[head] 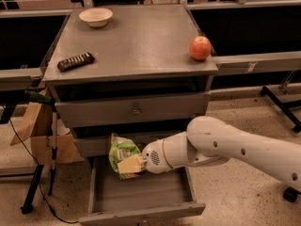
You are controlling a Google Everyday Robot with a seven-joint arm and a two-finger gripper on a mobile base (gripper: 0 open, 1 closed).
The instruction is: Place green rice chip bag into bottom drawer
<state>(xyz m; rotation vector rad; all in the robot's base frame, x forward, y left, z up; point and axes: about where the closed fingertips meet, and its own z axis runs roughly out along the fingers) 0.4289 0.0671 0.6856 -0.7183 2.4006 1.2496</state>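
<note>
Below counter (141,41) front edge: gripper (133,165) pinching green rice chip bag (120,150) above open bottom drawer (141,194). Hard to make out bag's lower right behind gripper.

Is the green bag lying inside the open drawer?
No, the gripper holds the green rice chip bag above the bottom drawer.

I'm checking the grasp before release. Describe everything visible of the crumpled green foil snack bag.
The crumpled green foil snack bag is bright green with a white label patch, its shiny skin creased. It hangs roughly upright over the back left of the open grey metal bottom drawer, apparently clear of the drawer floor. The gripper, reaching in from the right, is shut on its lower right part. Whether the bag's back touches the cabinet behind cannot be told.
</note>
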